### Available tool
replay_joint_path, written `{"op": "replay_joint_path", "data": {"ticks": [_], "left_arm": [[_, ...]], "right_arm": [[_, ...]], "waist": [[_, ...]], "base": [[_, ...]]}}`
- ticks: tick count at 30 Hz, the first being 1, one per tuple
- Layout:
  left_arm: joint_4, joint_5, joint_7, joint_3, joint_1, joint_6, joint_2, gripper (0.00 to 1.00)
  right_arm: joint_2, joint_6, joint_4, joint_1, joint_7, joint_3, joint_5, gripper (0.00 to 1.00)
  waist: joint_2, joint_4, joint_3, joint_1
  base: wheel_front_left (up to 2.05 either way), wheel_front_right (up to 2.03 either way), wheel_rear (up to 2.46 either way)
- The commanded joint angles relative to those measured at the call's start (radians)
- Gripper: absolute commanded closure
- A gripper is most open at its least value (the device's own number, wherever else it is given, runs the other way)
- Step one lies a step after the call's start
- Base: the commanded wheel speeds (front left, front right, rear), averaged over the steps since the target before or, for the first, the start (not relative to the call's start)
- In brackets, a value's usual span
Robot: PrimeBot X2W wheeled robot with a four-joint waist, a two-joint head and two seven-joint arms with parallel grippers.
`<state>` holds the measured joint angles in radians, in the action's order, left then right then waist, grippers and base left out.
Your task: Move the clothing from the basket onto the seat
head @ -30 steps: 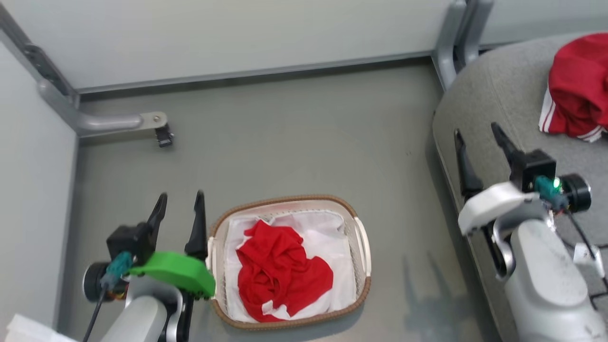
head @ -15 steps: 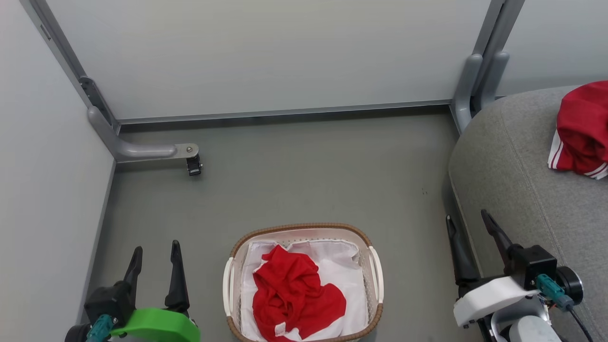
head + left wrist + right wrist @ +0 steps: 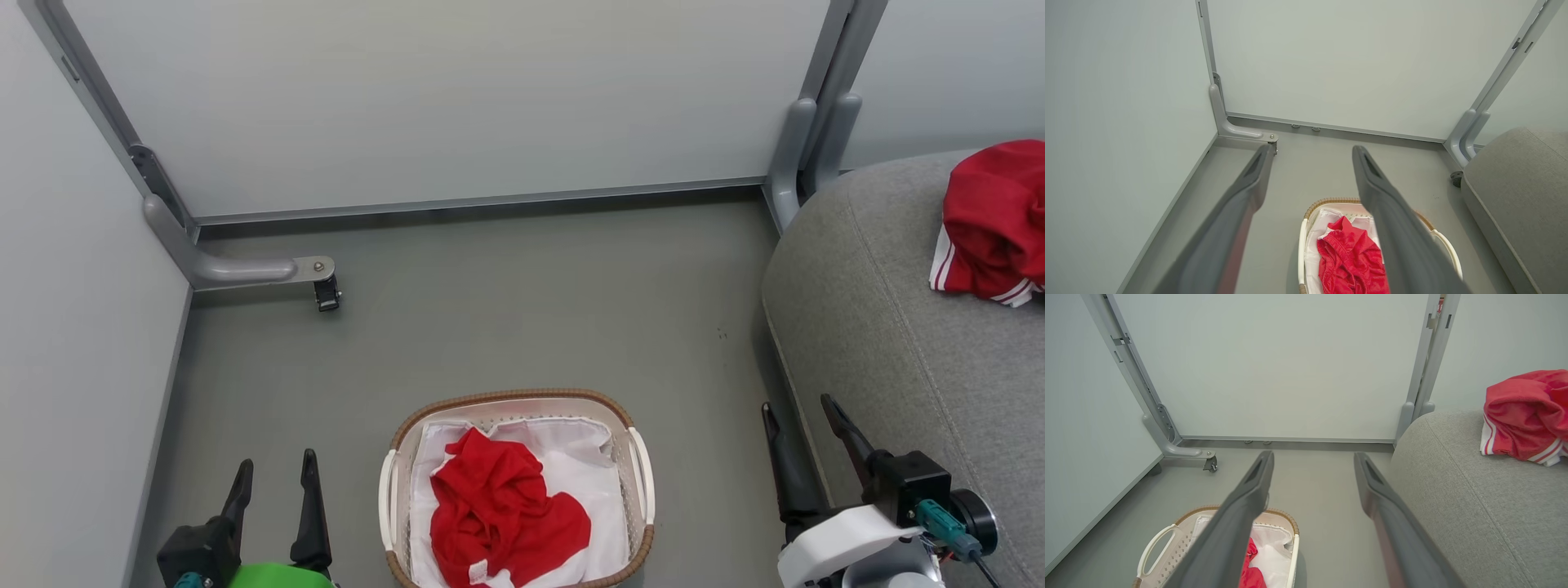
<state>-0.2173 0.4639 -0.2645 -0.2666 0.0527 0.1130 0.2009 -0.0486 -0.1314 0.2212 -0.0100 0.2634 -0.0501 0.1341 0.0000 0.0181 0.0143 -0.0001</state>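
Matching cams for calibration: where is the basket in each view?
Head: basket bottom centre, cut by the lower edge.
Left wrist: basket bottom, right of centre, partly behind a finger.
Right wrist: basket bottom left, partly behind a finger.
Shared landmark: grey frame foot, on the floor beyond it, to the left.

The grey floor [image 3: 522, 327] is boxed in by a pale back panel [image 3: 457, 98] and a pale left panel [image 3: 73, 367], which meet at the floor's far left corner. From that corner a curved grey metal foot [image 3: 237, 269] reaches out near the floor's far edge, with a small black caster [image 3: 327, 296] under its tip. At the far right corner two grey posts [image 3: 804, 147] stand close side by side.
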Motion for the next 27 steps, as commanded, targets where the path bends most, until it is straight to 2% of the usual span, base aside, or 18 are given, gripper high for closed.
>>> {"op": "replay_joint_path", "data": {"ticks": [1,27], "left_arm": [[-0.003,-0.013,0.000,0.005,0.013,-0.006,-0.003,0.00],[-0.036,-0.039,0.000,0.019,-0.039,-0.044,-0.018,0.00]], "right_arm": [[-0.004,0.001,0.005,0.006,0.002,0.000,0.005,0.00],[-0.003,0.001,-0.002,-0.024,0.002,-0.001,0.006,0.00]], "waist": [[0.0000,0.000,0.000,0.0001],[0.0000,-0.010,0.032,0.0001]], "base": [[0.00,0.00,0.00],[0.00,0.00,0.00]]}}
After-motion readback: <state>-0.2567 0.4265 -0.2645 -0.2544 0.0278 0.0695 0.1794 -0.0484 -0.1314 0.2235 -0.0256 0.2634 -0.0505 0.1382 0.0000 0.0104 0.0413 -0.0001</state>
